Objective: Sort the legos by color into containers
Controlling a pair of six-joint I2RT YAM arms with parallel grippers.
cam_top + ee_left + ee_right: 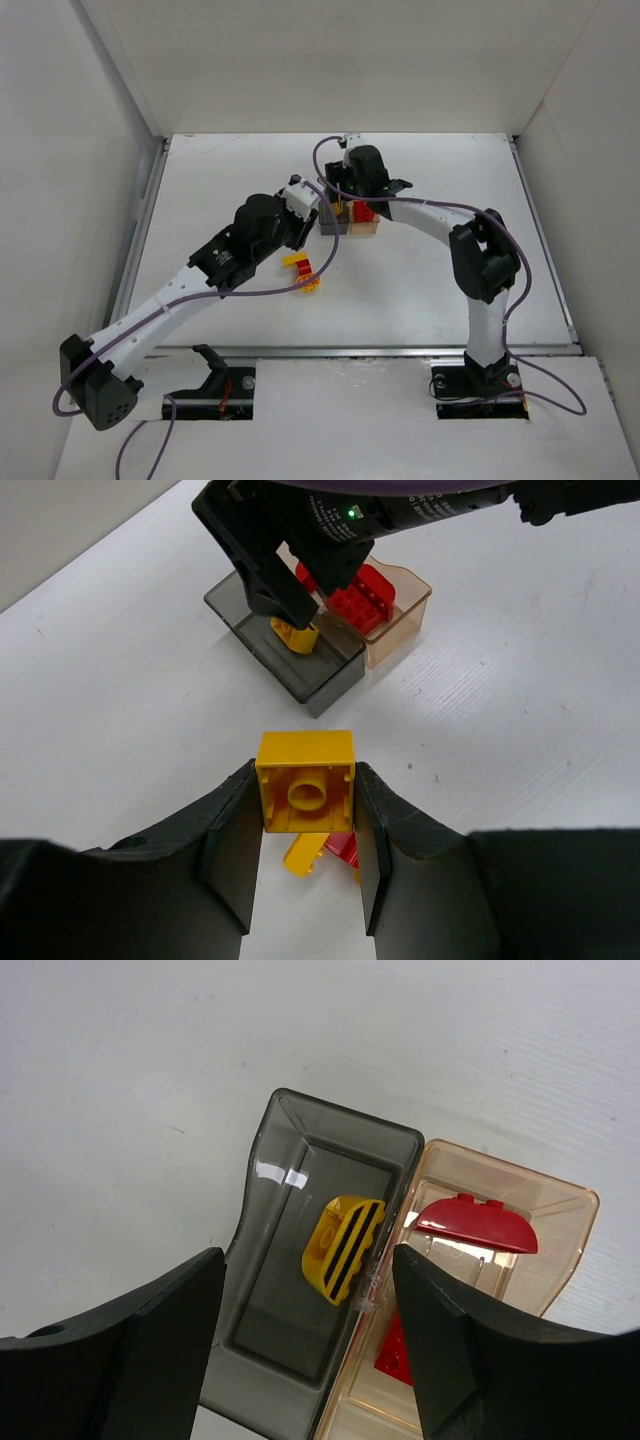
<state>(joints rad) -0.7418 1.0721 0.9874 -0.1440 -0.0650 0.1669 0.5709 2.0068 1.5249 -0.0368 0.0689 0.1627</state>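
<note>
My left end effector (305,815) is clamped on the flat sides of a yellow brick (305,780), probably light, stiff and slick, near the grey bin (325,685), while my right end effector (307,1258) hangs open above that bin's yellow piece (340,1248).

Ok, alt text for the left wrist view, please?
The left gripper is shut on a yellow square lego. Beyond it, the right gripper hangs open over the dark grey bin, which has a yellow piece inside; red pieces sit in the pale orange bin joined to it.
</note>
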